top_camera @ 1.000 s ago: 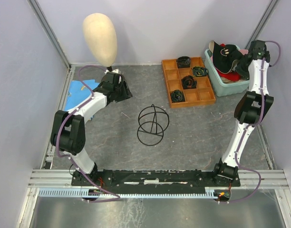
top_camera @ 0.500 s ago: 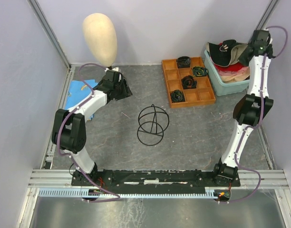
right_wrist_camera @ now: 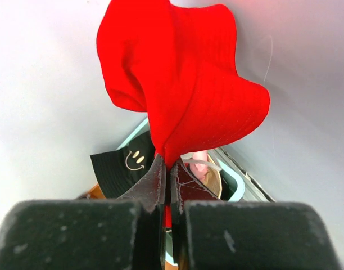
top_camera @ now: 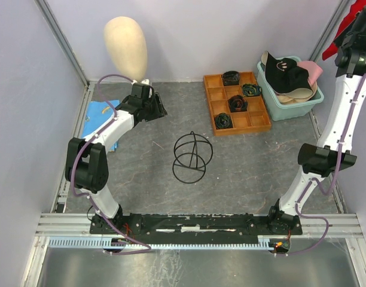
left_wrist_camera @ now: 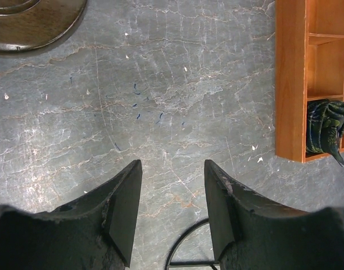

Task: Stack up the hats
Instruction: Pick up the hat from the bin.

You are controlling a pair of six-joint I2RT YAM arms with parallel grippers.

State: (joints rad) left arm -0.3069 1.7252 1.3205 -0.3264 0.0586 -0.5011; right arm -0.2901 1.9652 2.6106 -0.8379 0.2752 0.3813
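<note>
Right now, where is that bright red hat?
The red hat hangs pinched in the right claw, in the overhead view's top right corner, high above the teal tub.

Bright red hat pinched in the black right claw; beyond it, a black hat with a pale smiley face, in a teal tub; ahead of the left claw, grey veined table; orange-brown tray to its right.
</note>
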